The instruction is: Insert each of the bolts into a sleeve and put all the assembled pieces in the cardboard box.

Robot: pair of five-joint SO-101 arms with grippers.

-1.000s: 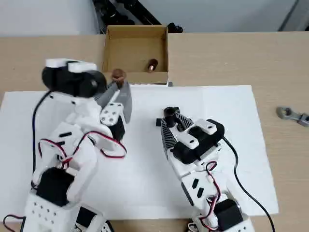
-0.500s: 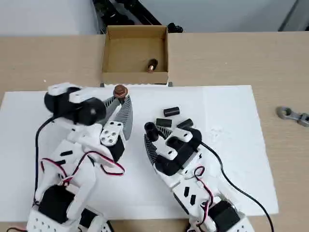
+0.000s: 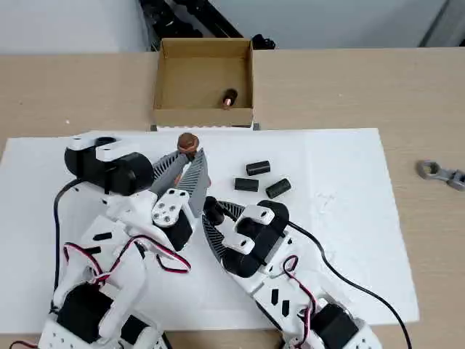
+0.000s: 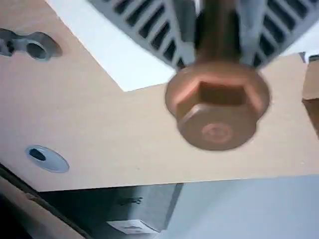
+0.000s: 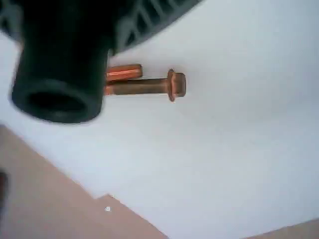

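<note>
Counts one piece point(image 3: 229, 98) in cardboard box point(image 3: 166, 78), top centre. Grips bolt point(image 3: 188, 140) in left gripper point(image 3: 187, 151), sleeve point(image 3: 212, 207) in right gripper point(image 3: 210, 216). Leaves three sleeves point(image 3: 257, 168) loose.

High view: fixed overhead camera, looking down on the bench point(image 3: 349, 87). Wrist views: close behind the left tool point(image 3: 187, 150) and right tool point(image 3: 214, 211), facing along them. All share the white sheet point(image 3: 341, 218).

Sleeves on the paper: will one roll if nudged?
Likely yes: the sleeves are short cylinders lying on their sides on flat paper. They look rigid, so probably won't squash. Round sides may slip when pinched.
</note>
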